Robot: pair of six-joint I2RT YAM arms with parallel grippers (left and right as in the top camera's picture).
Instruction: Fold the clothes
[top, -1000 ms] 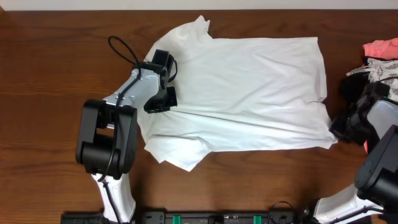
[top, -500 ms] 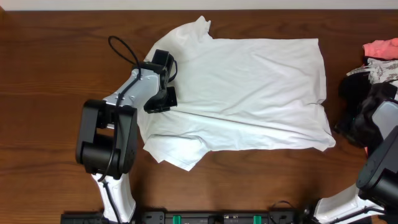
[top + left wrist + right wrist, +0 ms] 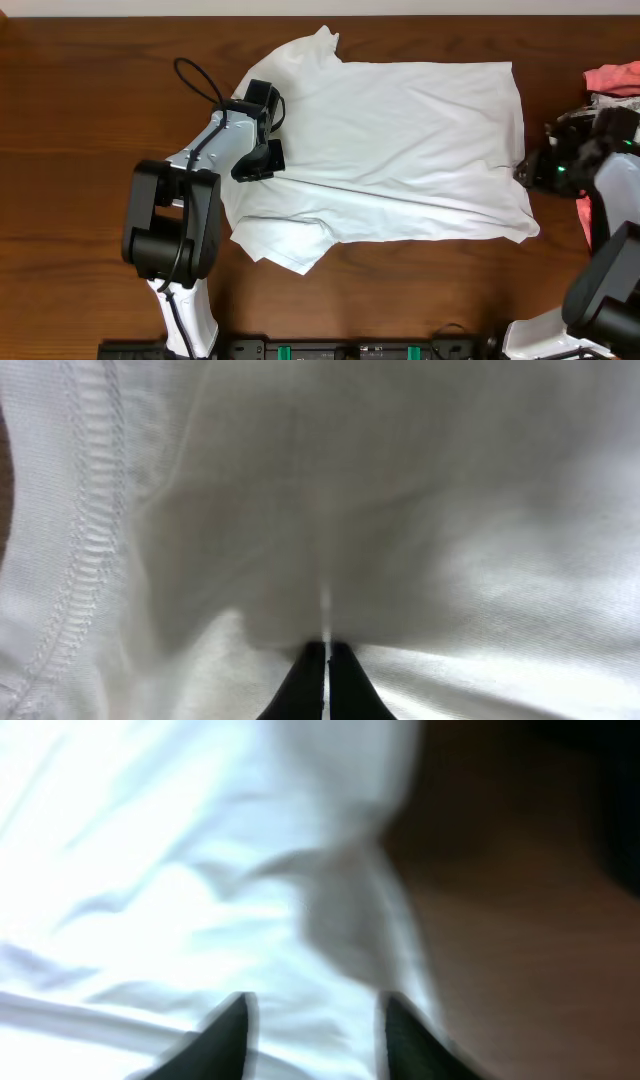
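The clothes are one white T-shirt [image 3: 400, 140] spread flat on the brown table, collar to the left and hem to the right. My left gripper [image 3: 262, 160] rests on its left part near the collar, and in the left wrist view its fingers [image 3: 327, 660] are pressed together with a ridge of cloth [image 3: 330, 600] bunched at their tips. My right gripper [image 3: 528, 172] sits at the shirt's right hem. In the blurred right wrist view the right gripper [image 3: 315, 1005] stands open over the shirt's edge [image 3: 350, 920], nothing between its fingers.
A pile of other garments lies at the right table edge: a pink one [image 3: 612, 77] underneath a black-and-white patterned one [image 3: 612, 112]. Bare wood [image 3: 80, 150] stretches left of the shirt. A black rail [image 3: 350, 350] runs along the front edge.
My right gripper has moved from the shirt's lower right corner up to the middle of the right hem and its fingers have parted. The left arm has not moved.
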